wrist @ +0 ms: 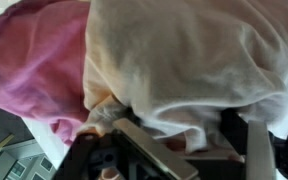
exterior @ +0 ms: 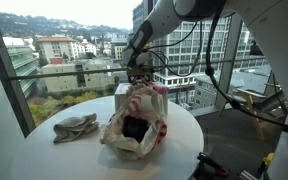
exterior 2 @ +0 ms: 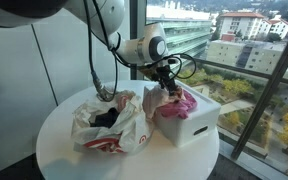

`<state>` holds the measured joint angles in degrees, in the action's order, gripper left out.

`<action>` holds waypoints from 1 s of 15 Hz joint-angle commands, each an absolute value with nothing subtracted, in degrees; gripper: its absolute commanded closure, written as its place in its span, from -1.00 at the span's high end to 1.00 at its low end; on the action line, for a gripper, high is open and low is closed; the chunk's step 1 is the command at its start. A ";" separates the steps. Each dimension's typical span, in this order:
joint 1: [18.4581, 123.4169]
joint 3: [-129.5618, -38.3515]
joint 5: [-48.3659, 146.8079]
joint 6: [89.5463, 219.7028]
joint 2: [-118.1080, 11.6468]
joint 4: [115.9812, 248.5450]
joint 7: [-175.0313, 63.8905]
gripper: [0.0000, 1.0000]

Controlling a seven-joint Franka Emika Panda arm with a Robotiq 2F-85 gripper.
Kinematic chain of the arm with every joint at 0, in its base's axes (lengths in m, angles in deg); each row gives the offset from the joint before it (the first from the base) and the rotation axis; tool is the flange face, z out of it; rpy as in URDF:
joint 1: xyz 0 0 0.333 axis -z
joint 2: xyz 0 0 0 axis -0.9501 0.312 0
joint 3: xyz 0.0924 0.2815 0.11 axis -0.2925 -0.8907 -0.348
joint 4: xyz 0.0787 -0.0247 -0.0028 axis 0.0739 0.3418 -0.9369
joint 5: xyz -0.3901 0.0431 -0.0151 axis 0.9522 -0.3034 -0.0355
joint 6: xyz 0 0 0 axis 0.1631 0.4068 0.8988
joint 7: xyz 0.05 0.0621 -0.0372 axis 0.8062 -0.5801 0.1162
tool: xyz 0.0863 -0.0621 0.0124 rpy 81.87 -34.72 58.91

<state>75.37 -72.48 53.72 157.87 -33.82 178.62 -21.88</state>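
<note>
The hand (exterior 2: 166, 86) hangs spread open astride the cream cloth (wrist: 184, 60) on the white box (exterior 2: 189, 130): best sink deeper and pinch one thick fold.

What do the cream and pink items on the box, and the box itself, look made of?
Cream cloth: soft matte fabric, judging by its folds. Pink cloth: similar fabric, mottled and crumpled. Box: smooth white rigid walls, probably plastic or coated card.
</note>
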 commanded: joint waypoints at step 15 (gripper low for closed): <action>63.44 -64.24 73.11 162.51 -53.92 193.77 4.78 -0.98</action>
<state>66.92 -65.44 66.26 160.57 -43.85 184.54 -1.35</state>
